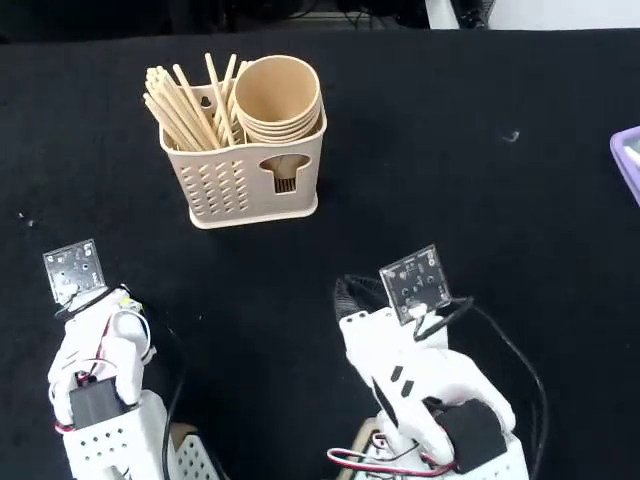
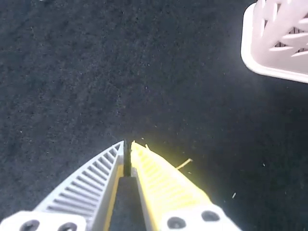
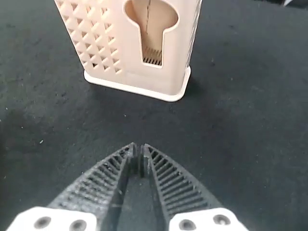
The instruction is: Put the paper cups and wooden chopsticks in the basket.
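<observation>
A beige perforated basket stands at the back middle of the black table. A stack of paper cups sits in its right half and a bundle of wooden chopsticks leans in its left half. My left gripper is shut with nothing in it, low over bare cloth at the front left; the basket's corner lies off to one side. My right gripper is also shut and empty, pulled back at the front, pointing at the basket's slotted wall.
The left arm and the right arm are folded back near the table's front edge. A purple tray's corner shows at the right edge. Black cloth covers the table between the arms and the basket.
</observation>
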